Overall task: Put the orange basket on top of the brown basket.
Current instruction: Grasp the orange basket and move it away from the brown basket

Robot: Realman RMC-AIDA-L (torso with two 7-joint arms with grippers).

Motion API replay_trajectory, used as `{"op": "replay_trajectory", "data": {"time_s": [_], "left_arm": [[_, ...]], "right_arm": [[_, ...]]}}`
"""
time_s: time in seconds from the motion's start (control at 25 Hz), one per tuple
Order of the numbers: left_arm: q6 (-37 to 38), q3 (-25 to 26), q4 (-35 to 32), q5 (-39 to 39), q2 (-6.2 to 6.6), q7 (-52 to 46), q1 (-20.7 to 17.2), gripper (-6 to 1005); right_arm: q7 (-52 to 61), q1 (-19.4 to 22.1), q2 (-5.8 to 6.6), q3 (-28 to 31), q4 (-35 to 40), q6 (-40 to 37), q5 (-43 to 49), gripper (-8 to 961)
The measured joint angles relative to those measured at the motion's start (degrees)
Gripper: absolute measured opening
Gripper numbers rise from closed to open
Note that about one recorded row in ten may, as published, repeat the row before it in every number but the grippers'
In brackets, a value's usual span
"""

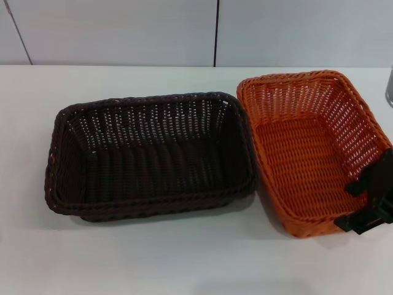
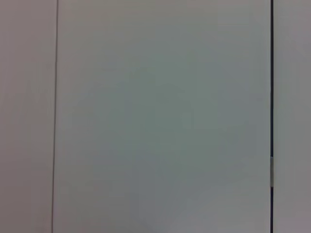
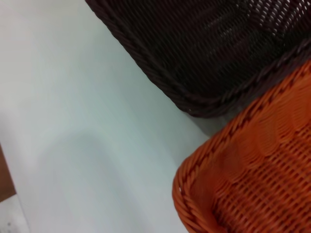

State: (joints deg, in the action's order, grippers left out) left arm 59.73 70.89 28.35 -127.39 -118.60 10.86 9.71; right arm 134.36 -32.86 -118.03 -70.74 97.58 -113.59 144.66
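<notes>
Right pincer is at the near right corner of the orange basket, can't tell if it's clamped or apart tbh. Brown basket sits just beside it on the table. Left pincer not in sight.

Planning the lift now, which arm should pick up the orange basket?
Right. The right gripper is already at the orange basket's near right rim, beside the brown basket. The left arm is out of the head view.
</notes>
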Motion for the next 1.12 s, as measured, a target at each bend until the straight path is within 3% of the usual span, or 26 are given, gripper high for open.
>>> {"op": "replay_trajectory", "data": {"time_s": [0.6,1.12], "left_arm": [[-0.1,-0.1,-0.1,-0.1,-0.02,-0.2,-0.9,778],[0.1,-0.1,-0.1,-0.1,0.23,-0.2,-0.9,777]], "right_arm": [[0.2,0.0,-0.78,-9.4,-8.5,8.4,3.6,677],[0.5,0.1,-0.81,-11.5,-12.0,12.9,5.9,678]]}}
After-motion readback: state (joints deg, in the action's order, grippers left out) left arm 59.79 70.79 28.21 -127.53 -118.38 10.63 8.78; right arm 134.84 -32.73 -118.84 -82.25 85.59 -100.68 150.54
